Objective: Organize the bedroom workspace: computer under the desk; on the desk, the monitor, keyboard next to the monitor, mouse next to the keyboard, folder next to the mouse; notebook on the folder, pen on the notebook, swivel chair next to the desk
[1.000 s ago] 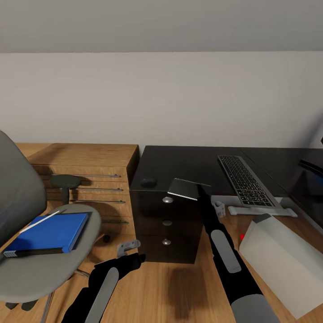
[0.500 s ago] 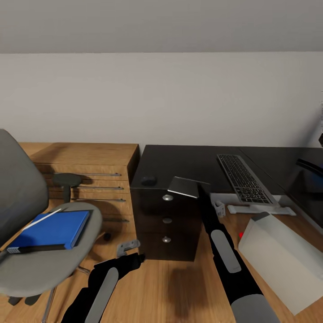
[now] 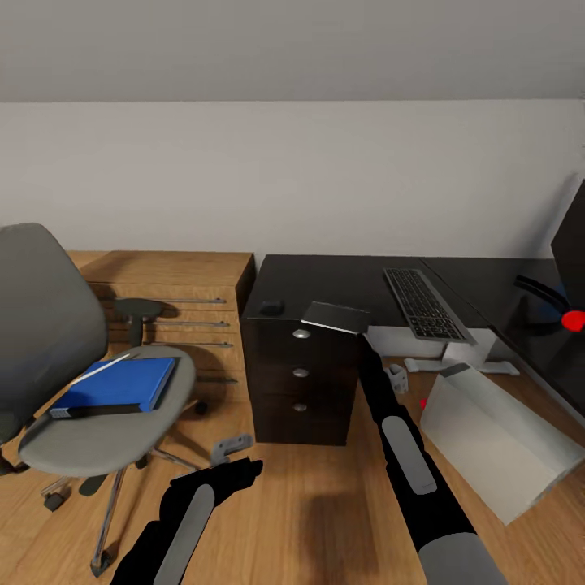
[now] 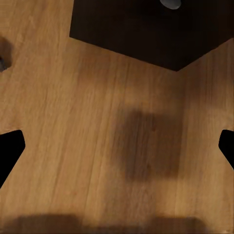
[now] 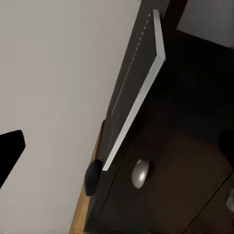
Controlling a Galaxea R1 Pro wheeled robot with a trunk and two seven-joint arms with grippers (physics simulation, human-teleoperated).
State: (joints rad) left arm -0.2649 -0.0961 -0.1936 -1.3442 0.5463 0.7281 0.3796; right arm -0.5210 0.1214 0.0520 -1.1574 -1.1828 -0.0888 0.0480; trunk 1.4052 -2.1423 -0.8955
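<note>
The grey swivel chair (image 3: 97,431) stands on the floor at the left. On its seat lies the blue folder (image 3: 122,383) with a thin white pen (image 3: 106,367) across it. The black desk (image 3: 341,280) carries the mouse (image 3: 270,306), the keyboard (image 3: 422,302) and, at the right edge, the monitor (image 3: 571,244). The dark notebook (image 3: 335,317) (image 5: 136,92) lies at the desk's front edge above the drawer unit (image 3: 301,382). My right gripper (image 3: 363,341) is just in front of the notebook, fingers (image 5: 9,151) spread open. My left gripper (image 3: 237,459) hangs open over the floor. The grey computer (image 3: 487,439) lies tilted beside the drawers.
A low light-wood counter (image 3: 171,284) with drawer rails stands against the white wall behind the chair. The chair's chrome star base (image 3: 122,487) spreads over the wooden floor (image 4: 97,146) near my left arm. A white desk foot (image 3: 463,361) sits beyond the computer.
The whole picture has shifted: the camera has pulled back and up, so the chair, the floor and the monitor show more. Both arms and the notebook keep their places.
</note>
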